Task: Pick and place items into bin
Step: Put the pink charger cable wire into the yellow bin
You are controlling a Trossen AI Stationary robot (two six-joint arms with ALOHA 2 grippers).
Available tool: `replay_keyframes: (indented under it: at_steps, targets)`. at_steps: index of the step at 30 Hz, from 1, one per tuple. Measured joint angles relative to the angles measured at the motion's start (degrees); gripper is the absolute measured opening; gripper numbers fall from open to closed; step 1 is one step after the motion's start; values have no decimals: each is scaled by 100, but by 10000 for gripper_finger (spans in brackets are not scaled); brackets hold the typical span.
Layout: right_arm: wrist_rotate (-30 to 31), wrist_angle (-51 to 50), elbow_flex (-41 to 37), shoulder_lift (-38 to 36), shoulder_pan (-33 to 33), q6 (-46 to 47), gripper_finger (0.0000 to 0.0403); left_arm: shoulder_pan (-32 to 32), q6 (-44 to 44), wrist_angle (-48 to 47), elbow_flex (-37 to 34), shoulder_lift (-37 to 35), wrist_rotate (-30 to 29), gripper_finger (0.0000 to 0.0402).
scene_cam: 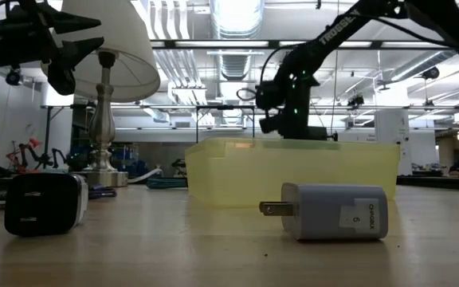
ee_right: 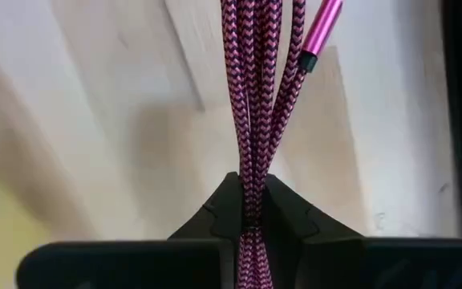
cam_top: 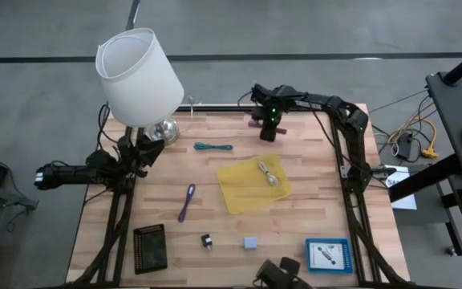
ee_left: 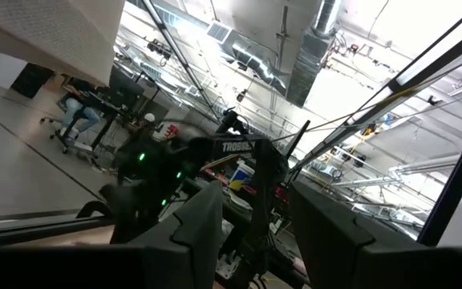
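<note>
My right gripper is near the table's far edge, beyond the yellow bin, shut on a magenta braided cord. A coiled white cable lies in the bin. On the wood lie a teal cord, a purple cord, a tiny black piece and a grey-blue cube. A white packet lies in a blue tray. My left gripper is open beside the lamp's base, touching nothing. My right gripper pinches a bundle of several magenta cord strands between its two fingers, coming from above and pointing down. The strands run away below the fingers over the wood, with a metallic magenta plug beside them. Whether the lower end touches the table, I cannot tell.
A white lamp stands at the far left corner, its silver base next to my left gripper. A flat black rectangular piece lies near the left near corner. Bare wood shows left of the bin.
</note>
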Motion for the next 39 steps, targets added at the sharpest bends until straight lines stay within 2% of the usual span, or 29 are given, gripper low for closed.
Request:
replay_keyframes:
  at_steps: [3,7,9,12,20,25,30,34,39]
  targets:
    - [-766,-212,148,-182,-98,1189,19,-2,1,0,-1,0,-2,130]
    - [-2601,-277,188,-533,-194,2530,19,-2,0,0,0,0,0,130]
    - [-3267,-276,171,-732,-115,2699,18,0,0,0,0,0,0,130]
    - [-3644,-299,153,-1020,129,2713,18,0,2,0,-2,0,2,130]
    - [-3756,-594,41,-1438,991,2630,18,0,2,-2,-2,0,2,130]
    - [-3235,-588,-281,-1386,1513,2830,18,-2,2,-2,-1,0,4,130]
    - [-3181,-482,-742,-1346,1858,2680,18,0,2,-2,0,0,4,130]
    - [-3172,-60,-1193,-1346,1974,2697,18,-1,2,-2,-1,0,4,130]
    - [-3175,726,-1653,-1346,1974,3216,20,-2,2,-2,-2,0,4,130]
